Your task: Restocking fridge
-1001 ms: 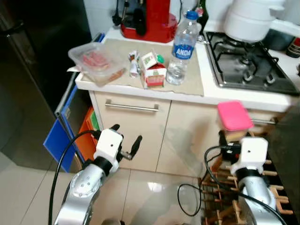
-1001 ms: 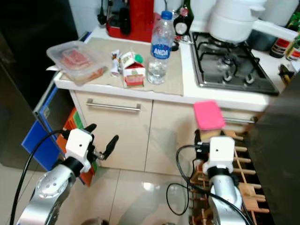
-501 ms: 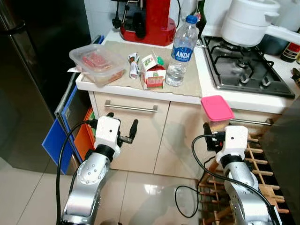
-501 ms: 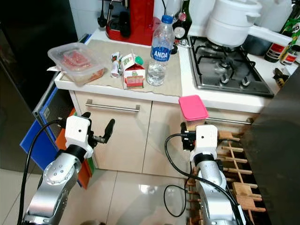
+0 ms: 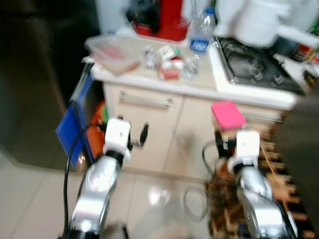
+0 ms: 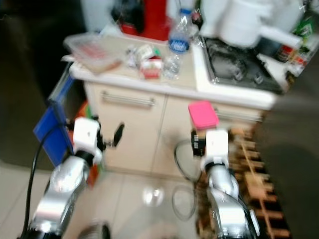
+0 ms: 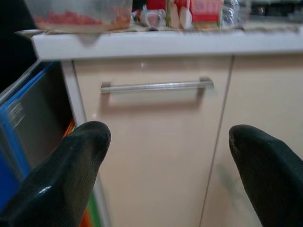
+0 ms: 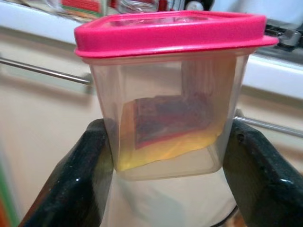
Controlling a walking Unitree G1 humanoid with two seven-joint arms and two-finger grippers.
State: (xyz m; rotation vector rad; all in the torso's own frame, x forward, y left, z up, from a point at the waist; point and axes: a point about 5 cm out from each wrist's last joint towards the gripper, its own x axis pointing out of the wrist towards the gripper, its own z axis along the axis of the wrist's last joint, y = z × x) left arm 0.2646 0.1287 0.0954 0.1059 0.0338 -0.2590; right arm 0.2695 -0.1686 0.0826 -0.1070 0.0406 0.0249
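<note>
The right hand (image 8: 165, 156) is gripping a clear container with a pink lid (image 8: 166, 90), its two black fingers (image 8: 80, 175) pressing against both side walls. Something red and yellow is lying inside the container. The robot is carrying it in the air, in front of the cream cupboard doors (image 5: 149, 129) and below the front edge of the surface (image 5: 199, 87). The left hand (image 7: 165, 156) is open and is holding nothing; its fingers are standing wide apart and pointing at the cupboard door with the metal handle (image 7: 156, 86).

The head views are blurred. On the surface, near its left corner, a clear tray with red food (image 5: 115, 51) is hanging a little over the front edge. Beside it, small cartons (image 5: 169, 62) and a water bottle (image 5: 199, 42) are waiting on a cloth. A dark fridge (image 5: 35, 74) is standing beyond the left end of the surface, and I cannot tell if its door is open.

In my judgement the task is at an early stage: one container is in the hand and not yet in the fridge, and the tray, the cartons and the bottle are probably left to carry after it.
</note>
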